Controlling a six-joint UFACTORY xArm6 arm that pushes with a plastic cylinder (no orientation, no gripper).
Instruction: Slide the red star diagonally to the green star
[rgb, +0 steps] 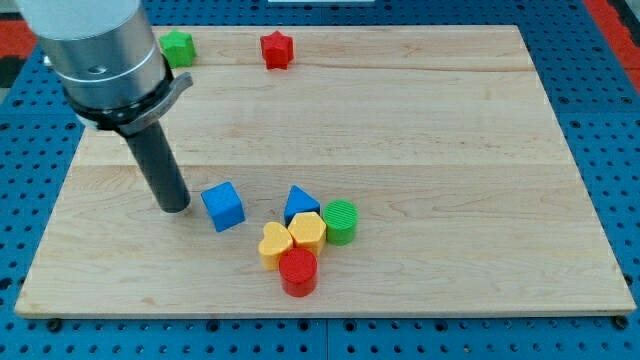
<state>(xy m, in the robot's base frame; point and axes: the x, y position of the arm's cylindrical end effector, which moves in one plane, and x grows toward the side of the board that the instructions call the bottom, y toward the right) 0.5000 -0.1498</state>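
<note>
The red star (276, 49) lies near the board's top edge, left of the middle. The green star (178, 46) lies to its left at the top, partly hidden behind the arm's grey body. My tip (175, 207) rests on the board at the left, far below both stars and just left of the blue cube (223, 206). It touches neither star.
A cluster sits at the bottom centre: a blue triangle (299, 201), a green cylinder (340, 221), a yellow hexagon (308, 231), a yellow heart (274, 243) and a red cylinder (298, 271). The wooden board (480, 180) lies on a blue pegboard.
</note>
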